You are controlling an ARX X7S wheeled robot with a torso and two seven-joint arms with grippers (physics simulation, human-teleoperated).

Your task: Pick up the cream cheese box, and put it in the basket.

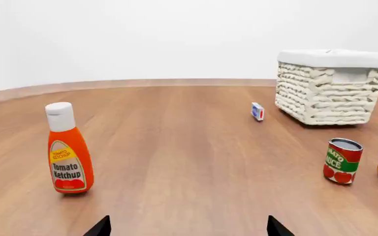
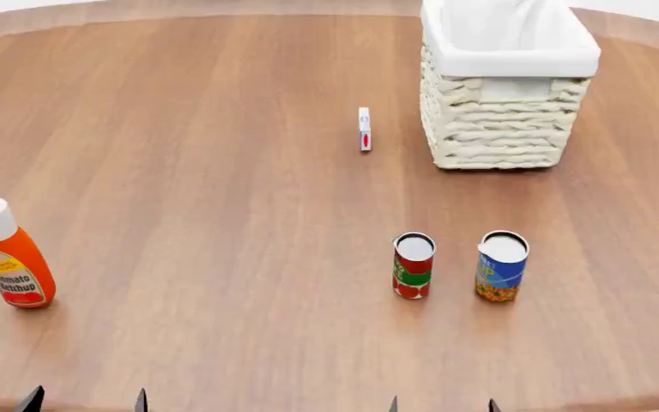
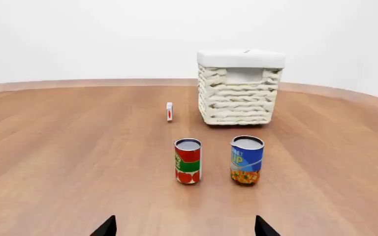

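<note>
Cream cheese box (image 2: 364, 129) stood on edge on the wooden table (image 2: 215, 172), just beside the basket (image 2: 507, 103), not touching. Red-and-green can (image 2: 414, 266) and blue-and-orange can (image 2: 501, 266) nearer, ketchup bottle (image 2: 11, 256) far left. Left gripper (image 1: 187, 227) and right gripper (image 3: 184, 227) low at near edge, jaws wide apart, holding nothing.
</note>
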